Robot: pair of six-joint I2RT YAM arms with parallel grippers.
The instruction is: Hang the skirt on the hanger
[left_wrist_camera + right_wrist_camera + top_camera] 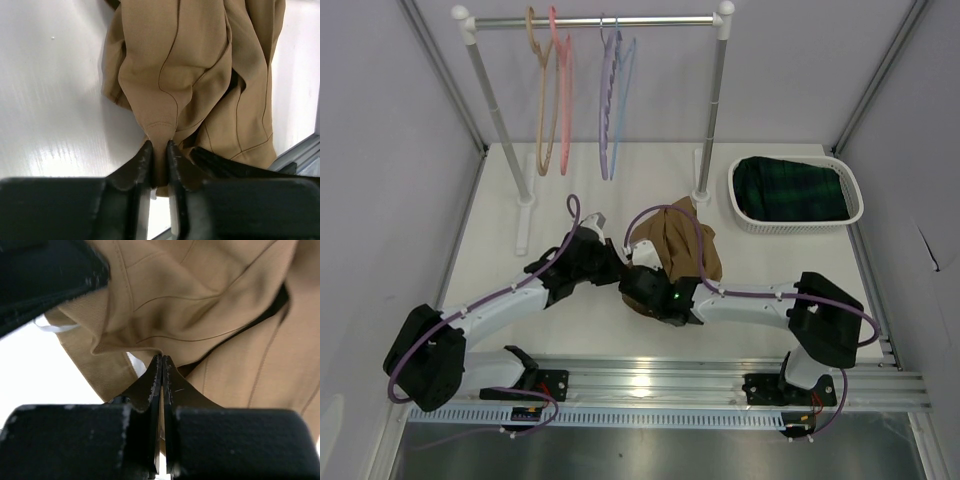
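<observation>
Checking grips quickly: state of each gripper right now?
Left gripper: closed on a fold of the skirt.
Right gripper: closed; tips at the skirt, hold cannot be told.

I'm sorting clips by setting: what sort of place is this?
Probably a robot lab test booth, not a home: plain panel walls box in a white table, a metal mounting rail runs along its near edge, and a small clothes rack stands at the back.

Your left arm [500,305] and right arm [750,303] have white links, black joint housings and purple cables [578,212], the right showing a green light [673,296].
</observation>
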